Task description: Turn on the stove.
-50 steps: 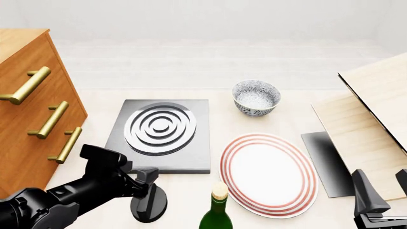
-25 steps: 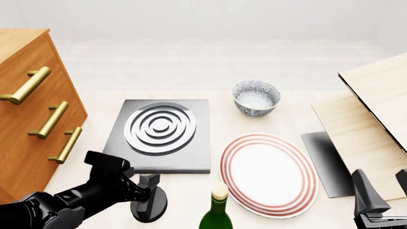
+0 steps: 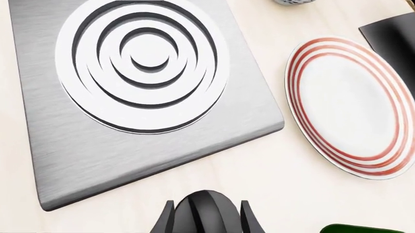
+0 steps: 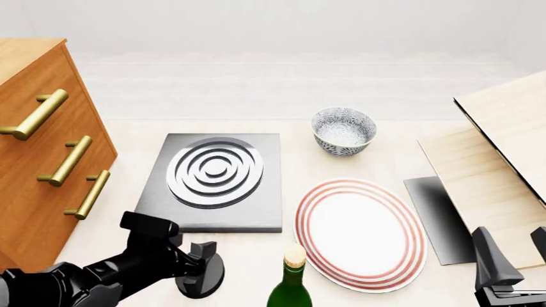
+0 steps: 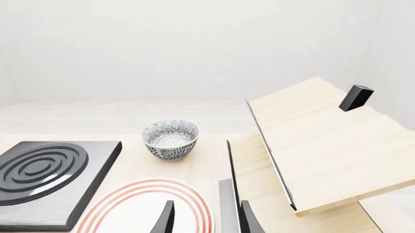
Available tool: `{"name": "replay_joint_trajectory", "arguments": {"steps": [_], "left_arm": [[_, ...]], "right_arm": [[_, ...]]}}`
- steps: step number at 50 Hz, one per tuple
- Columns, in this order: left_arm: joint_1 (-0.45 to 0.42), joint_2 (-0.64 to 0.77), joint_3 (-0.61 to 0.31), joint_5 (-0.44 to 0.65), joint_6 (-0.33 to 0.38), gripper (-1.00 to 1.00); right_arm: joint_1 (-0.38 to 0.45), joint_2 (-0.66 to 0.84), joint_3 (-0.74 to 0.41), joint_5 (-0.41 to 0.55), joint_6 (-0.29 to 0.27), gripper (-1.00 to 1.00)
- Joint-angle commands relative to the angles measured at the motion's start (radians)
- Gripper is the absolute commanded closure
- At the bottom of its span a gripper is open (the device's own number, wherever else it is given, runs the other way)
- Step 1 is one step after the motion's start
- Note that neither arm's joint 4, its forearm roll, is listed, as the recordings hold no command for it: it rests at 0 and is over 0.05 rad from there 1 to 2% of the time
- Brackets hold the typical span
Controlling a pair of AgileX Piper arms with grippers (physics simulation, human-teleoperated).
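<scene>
The wooden drawer cabinet (image 4: 38, 147) with three brass handles is standing at the left edge of the table (image 4: 358, 137). At the right side, a light wooden box with an open lid (image 4: 503, 160) is taking much space, and a black panel (image 4: 436, 217) is lying just beside it.

The stove (image 4: 217, 182), a dark grey square slab with a round burner of silver rings, is lying flat in the left middle of the table. The red-ringed white plate (image 4: 360, 233) is sitting just to its right, near but apart from it. The patterned bowl (image 4: 343, 131) is standing farther back, behind the plate. A green bottle (image 4: 290, 281) with a cork is rising at the near edge, between the plate and the knob.

The black round knob (image 4: 201, 275) is standing in front of the stove's near edge, separate from the slab. The left gripper (image 4: 192, 256) is reaching onto it, and in the left wrist view its fingers (image 3: 165, 221) are sitting on both sides of the knob (image 3: 206, 211), open.

The right gripper (image 4: 516, 259) is waiting at the low right corner; in the right wrist view its fingers (image 5: 163, 218) are standing apart with nothing between them.
</scene>
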Motion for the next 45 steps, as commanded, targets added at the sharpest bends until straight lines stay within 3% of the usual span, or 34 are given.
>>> {"name": "replay_joint_trajectory", "arguments": {"steps": [1, 35, 45], "left_arm": [[-0.004, 0.049, 0.010, -0.042, -0.014, -1.00], [-0.025, 0.185, 0.024, -0.143, -0.067, -1.00], [0.052, 0.157, 0.026, -0.123, -0.026, -1.00]], "right_arm": [[0.000, 0.001, 0.000, 0.000, 0.000, -1.00], [0.000, 0.000, 0.000, 0.000, 0.000, -1.00], [0.000, 0.000, 0.000, 0.000, 0.000, -1.00]]}}
